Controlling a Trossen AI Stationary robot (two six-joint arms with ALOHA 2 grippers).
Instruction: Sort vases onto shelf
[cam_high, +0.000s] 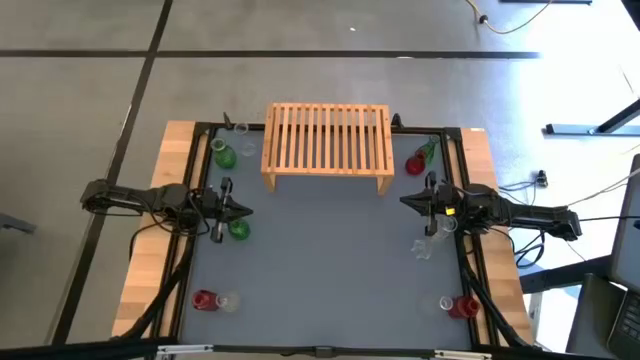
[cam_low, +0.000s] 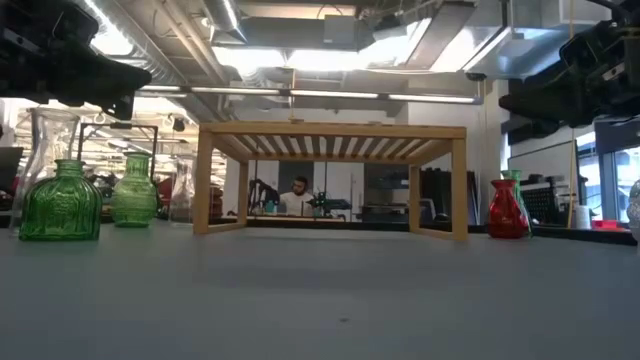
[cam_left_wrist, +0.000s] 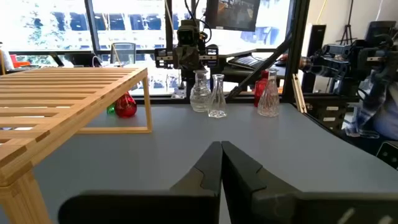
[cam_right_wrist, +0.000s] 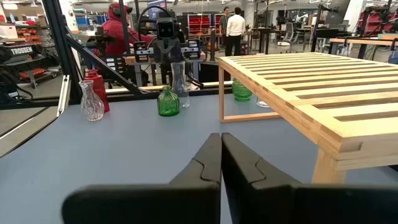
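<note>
Both grippers are empty with fingers pressed together. Left gripper (cam_high: 243, 210) sits over the left part of the table (cam_high: 330, 270), pointing toward the centre; its closed fingers (cam_left_wrist: 208, 174) meet along a thin seam in its wrist view. Right gripper (cam_high: 407, 200) mirrors it on the right side, also pointing inward, fingers (cam_right_wrist: 239, 165) closed with nothing between them.

Shelf (cam_high: 328, 146) stands at the far middle of the table, slatted top bare, no vase on it. From the low view the shelf (cam_low: 332, 132) is upright on its legs with open space beneath.

Vases lie scattered around the table's edges:
- Far left: a green vase (cam_high: 224, 156) beside the shelf's left end, with a clear one (cam_high: 241, 131) just behind it.
- Left middle: a green vase (cam_high: 239, 230) just beside the left gripper, with a clear bottle (cam_high: 216, 231) beside it.
- Near left: a red vase (cam_high: 204, 299) with a clear vase (cam_high: 229, 301) just beside it.
- Far right: a red vase (cam_high: 415, 165) and a green bottle (cam_high: 429, 150) close together by the shelf's right end.
- Right middle: two clear vases (cam_high: 424, 245) near the right arm.
- Near right: a red vase (cam_high: 465, 306) with a clear vase (cam_high: 446, 303) beside it.

A seated person (cam_low: 297, 196) shows in the room beyond, seen under the shelf.
</note>
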